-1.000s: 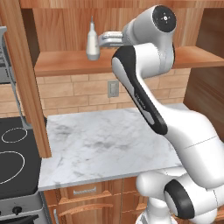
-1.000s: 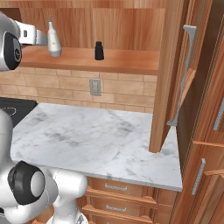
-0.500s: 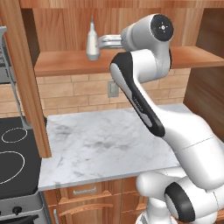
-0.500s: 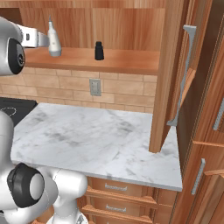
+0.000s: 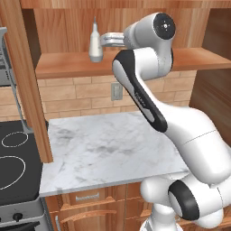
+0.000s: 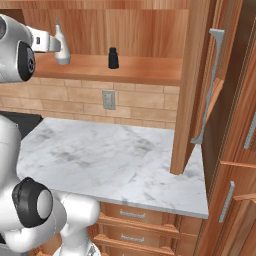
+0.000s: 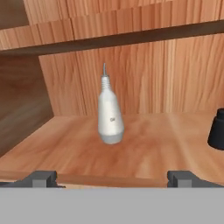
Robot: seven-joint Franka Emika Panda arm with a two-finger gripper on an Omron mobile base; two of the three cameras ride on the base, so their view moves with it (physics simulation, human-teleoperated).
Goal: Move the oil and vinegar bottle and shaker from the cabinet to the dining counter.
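Reaching further over the past second, the arm has carried the gripper (image 7: 112, 177) closer to the oil and vinegar bottle (image 7: 109, 111); the bottle and the shaker (image 6: 113, 58) have not moved. Nearest the hand camera, the two fingertips (image 7: 41, 178) stand wide apart at the shelf's front edge, spread and holding nothing. Just beyond them, centred between the tips, the bottle stands on the plank shelf of the cabinet (image 5: 131, 61), well forward of the back panel. Off to the bottle's right, well apart from it, sits the shaker, cut by the hand view's edge. Below the bottle's shelf lies the short marble worktop (image 6: 115, 160).

The bottle is upright: its long axis runs vertical, wide rounded base down, thin spout pointing at the shelf above.

From here the risk looks like a tip-over. The base is rounded and the body tapers, so a finger meeting it off-centre, or closing high on the slim neck, could push it over or let it slide out. Lifting too steeply might also catch the spout on the upper shelf.
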